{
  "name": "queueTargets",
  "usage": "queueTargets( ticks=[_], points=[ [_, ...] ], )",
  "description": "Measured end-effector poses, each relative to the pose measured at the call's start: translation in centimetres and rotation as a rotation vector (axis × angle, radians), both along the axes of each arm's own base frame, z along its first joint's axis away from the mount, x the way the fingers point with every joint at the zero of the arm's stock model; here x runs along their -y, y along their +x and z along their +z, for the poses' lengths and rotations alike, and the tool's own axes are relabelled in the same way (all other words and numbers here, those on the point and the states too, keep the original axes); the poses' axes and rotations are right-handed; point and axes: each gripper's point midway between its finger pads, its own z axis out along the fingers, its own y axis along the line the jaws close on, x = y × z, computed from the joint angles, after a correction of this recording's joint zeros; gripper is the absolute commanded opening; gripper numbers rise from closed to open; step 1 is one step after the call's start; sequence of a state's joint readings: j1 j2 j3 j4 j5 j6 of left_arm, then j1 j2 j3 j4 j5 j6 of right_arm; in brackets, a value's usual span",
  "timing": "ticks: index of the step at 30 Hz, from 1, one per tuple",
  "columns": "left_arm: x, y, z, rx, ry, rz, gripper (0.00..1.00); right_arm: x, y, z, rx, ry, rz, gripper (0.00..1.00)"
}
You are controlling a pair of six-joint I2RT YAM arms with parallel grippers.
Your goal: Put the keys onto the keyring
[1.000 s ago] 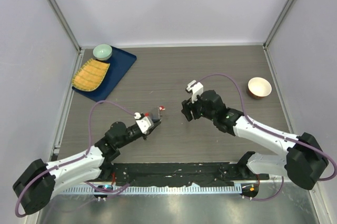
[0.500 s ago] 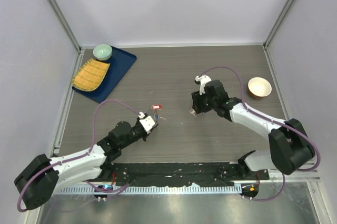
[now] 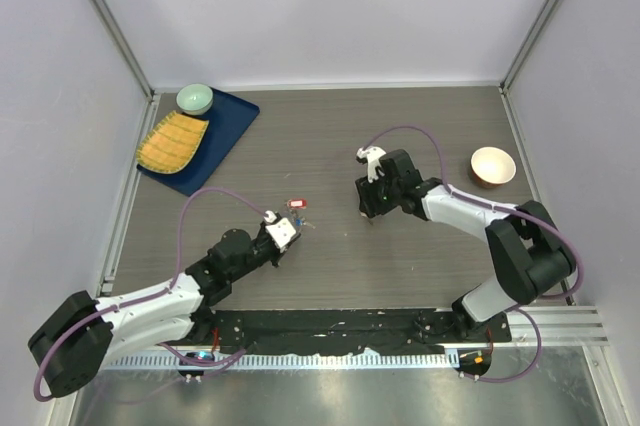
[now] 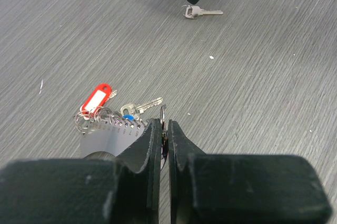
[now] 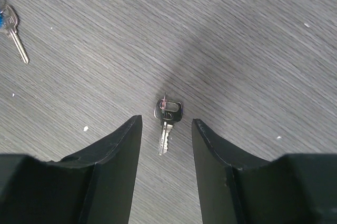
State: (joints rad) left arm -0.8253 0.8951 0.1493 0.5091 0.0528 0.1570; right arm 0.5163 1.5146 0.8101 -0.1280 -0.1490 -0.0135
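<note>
A loose silver key [image 5: 168,110] lies flat on the dark wood table, its head away from the wrist camera. My right gripper [image 5: 166,120] hangs over the key, open, one finger on each side, not touching it. The same key [image 4: 200,11] shows far off in the left wrist view, under the right gripper's fingertip. The keyring [image 4: 105,116] is a cluster of wire loops with a red tag [image 4: 97,98], a blue tag [image 4: 128,117] and a second silver key [image 4: 142,107]. My left gripper [image 4: 164,124] is shut on a thin metal ring of it [image 3: 297,208].
A blue tray [image 3: 232,126] at the back left carries a green bowl [image 3: 194,98] and a yellow mat [image 3: 172,142]. A tan bowl [image 3: 492,166] stands at the right. A black strip [image 3: 340,328] runs along the near edge. Grey walls close in three sides.
The right gripper has swung left and come down over the loose key, and its fingers have narrowed. The left gripper has come down slightly, still shut on the keyring.
</note>
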Motion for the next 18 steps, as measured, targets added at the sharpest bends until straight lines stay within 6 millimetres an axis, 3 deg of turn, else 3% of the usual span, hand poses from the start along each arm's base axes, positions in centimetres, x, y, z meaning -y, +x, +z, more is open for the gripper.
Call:
queueTargets(
  ticks=[8,18],
  points=[
    [0.1,0.1,0.2,0.001,-0.001,0.0,0.0,-0.5,0.5,-1.3,-0.031,-0.017,0.019,0.46],
    [0.1,0.1,0.0,-0.005,0.005,0.001,0.0,-0.7,1.0,-1.2,-0.03,-0.018,0.015,0.41]
  ],
)
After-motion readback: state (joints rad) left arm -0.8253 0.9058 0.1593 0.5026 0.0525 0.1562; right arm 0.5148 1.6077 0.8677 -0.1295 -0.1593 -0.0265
